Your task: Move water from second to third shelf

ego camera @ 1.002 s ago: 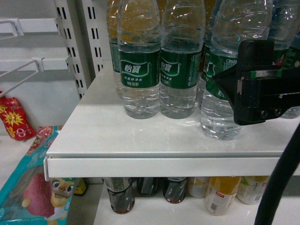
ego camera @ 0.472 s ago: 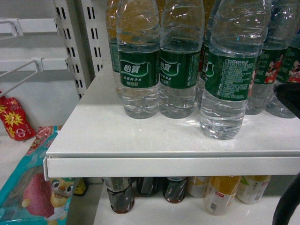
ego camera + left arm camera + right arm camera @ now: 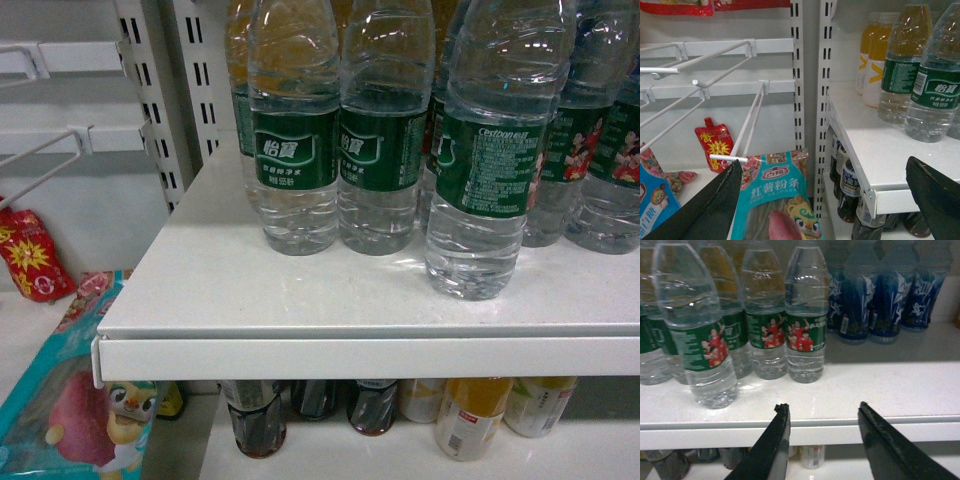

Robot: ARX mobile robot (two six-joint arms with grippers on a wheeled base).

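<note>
Several water bottles with dark green labels stand on the white shelf. One water bottle stands alone nearer the front edge; the right wrist view shows it at the left. Several more stand in rows behind it. My right gripper is open and empty, held just in front of the shelf's front lip, right of that front bottle. Off to the left of the shelving, my left gripper hangs wide open with nothing in it. Neither gripper shows in the head view.
Dark blue bottles stand at the back right of the shelf. Dark drinks and orange juice fill the shelf below. To the left, white wire hooks carry a teal snack bag and a red pouch.
The right gripper, which was at the front water bottle on the right a second ago, has drawn back out of the head view. The bottle stays standing on the shelf.
</note>
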